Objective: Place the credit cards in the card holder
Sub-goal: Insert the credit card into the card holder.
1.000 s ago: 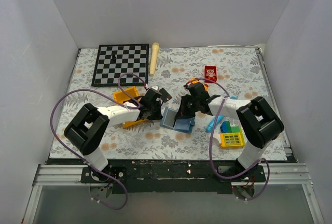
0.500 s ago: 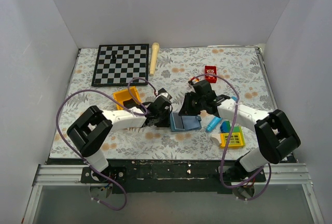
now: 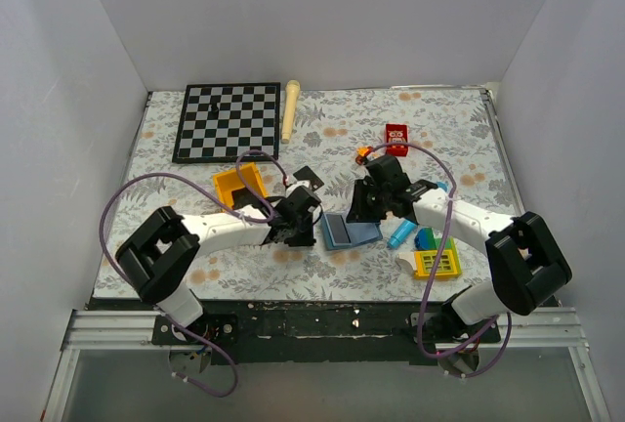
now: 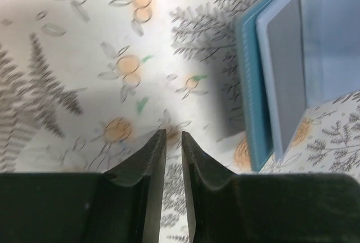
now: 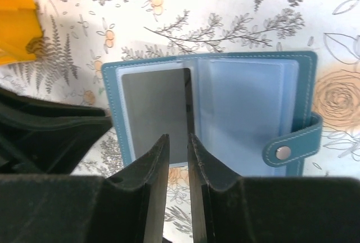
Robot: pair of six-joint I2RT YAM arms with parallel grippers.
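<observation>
The card holder point(image 3: 350, 231) lies open on the floral mat, its snap tab point(image 5: 287, 152) on the right. One dark credit card point(image 5: 156, 113) sits in its left clear sleeve; it also shows in the left wrist view point(image 4: 286, 68). A second black card point(image 3: 306, 174) lies on the mat just beyond the left arm. My left gripper point(image 3: 298, 229) is low beside the holder's left edge point(image 4: 250, 85), its jaws point(image 4: 173, 137) almost together with nothing between. My right gripper point(image 3: 376, 204) hovers over the holder's middle, its jaws point(image 5: 175, 139) almost together and empty.
A yellow tray point(image 3: 239, 185) lies left of the left gripper. A bright blue tube toy point(image 3: 403, 233), green and blue blocks point(image 3: 428, 239) and a yellow grid toy point(image 3: 437, 263) lie right of the holder. A red box point(image 3: 396, 137), chessboard point(image 3: 227, 121) and wooden stick point(image 3: 291, 109) are farther back.
The holder slid a little to the right, still lying open. My left gripper moved right and nearer, to its left edge. My right gripper moved right, above it.
</observation>
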